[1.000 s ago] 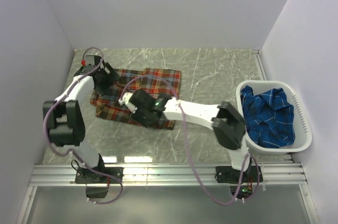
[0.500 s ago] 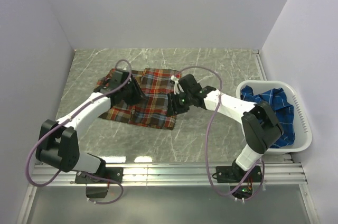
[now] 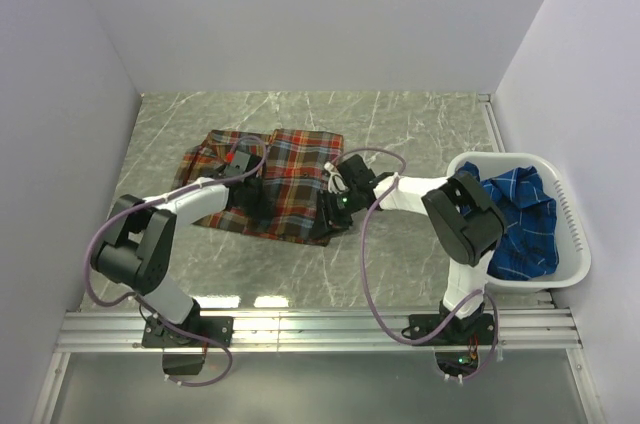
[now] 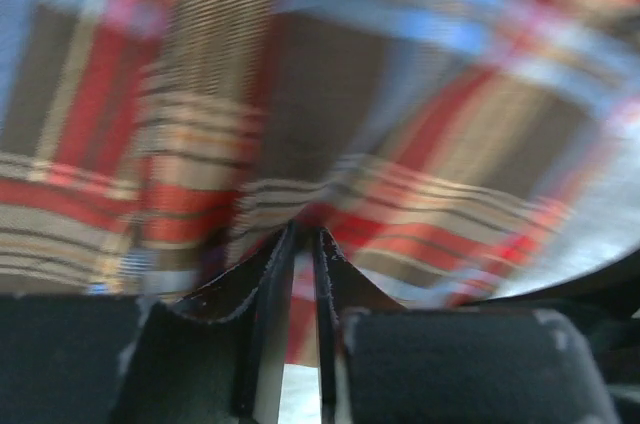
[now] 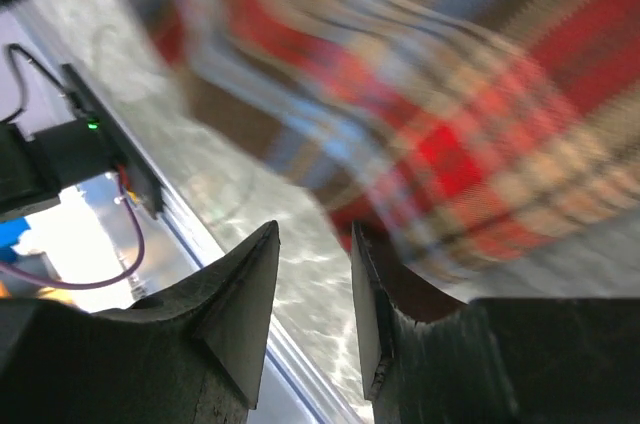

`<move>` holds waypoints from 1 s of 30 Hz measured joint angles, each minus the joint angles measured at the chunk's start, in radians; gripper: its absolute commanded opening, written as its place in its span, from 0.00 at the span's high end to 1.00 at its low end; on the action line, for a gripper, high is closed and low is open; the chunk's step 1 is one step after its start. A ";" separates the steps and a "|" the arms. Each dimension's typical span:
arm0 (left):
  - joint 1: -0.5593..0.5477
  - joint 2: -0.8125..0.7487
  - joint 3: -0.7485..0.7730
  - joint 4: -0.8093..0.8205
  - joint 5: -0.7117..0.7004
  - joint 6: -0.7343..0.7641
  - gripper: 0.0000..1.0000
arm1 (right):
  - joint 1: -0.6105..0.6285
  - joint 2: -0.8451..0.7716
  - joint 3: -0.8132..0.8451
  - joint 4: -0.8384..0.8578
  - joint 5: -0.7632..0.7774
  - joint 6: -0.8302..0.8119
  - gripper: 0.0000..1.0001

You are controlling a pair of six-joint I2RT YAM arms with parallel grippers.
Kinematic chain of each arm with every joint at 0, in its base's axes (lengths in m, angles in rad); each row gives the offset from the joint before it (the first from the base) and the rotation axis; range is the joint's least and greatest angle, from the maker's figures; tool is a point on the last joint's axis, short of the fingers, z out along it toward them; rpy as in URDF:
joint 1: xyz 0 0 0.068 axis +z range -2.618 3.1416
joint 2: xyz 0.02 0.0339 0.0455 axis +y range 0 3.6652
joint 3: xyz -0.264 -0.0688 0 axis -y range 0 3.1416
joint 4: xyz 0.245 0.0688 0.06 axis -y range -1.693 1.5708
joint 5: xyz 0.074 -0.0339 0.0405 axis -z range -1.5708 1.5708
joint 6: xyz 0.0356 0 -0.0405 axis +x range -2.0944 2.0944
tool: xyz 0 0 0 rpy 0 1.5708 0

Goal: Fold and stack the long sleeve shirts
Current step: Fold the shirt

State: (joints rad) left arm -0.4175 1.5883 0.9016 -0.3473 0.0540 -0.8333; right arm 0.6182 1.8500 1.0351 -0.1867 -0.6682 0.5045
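Top external view: both arms reach from the near edge onto the red plaid shirt [image 3: 290, 159], spread flat mid-table. The left gripper [image 3: 250, 206] rests on the shirt's near part; the blurred wrist view seems to show its fingers [image 4: 272, 269] nearly shut with nothing between them. The right gripper [image 3: 335, 206], at the shirt's near right corner, has its fingers parted over bare table [image 3: 400, 134]. Farther right, the blue plaid shirt [image 3: 515, 214] lies heaped in the white basket [image 3: 572, 219].
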 measured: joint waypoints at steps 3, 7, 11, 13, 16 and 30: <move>0.027 0.015 -0.054 0.012 0.000 -0.006 0.81 | -0.023 0.026 -0.030 -0.010 -0.035 0.008 0.58; 0.065 -0.003 -0.084 0.041 0.017 -0.023 0.81 | -0.048 0.026 -0.055 0.003 -0.074 0.013 0.59; 0.112 -0.049 -0.140 0.075 0.048 -0.036 0.74 | -0.080 0.025 -0.092 0.029 -0.124 0.020 0.59; 0.130 -0.079 -0.165 0.072 0.054 -0.042 0.71 | -0.095 0.023 -0.105 0.030 -0.143 0.023 0.60; 0.140 -0.117 -0.187 0.056 0.054 -0.044 0.67 | -0.106 0.013 -0.108 0.011 -0.137 0.019 0.59; 0.178 -0.266 -0.159 -0.066 0.024 -0.032 0.64 | -0.113 -0.163 -0.114 -0.081 0.080 -0.044 0.59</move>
State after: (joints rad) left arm -0.2394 1.3220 0.7425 -0.4129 0.0784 -0.8654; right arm 0.5049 1.6875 0.9211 -0.2676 -0.5884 0.4606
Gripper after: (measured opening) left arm 0.369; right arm 0.406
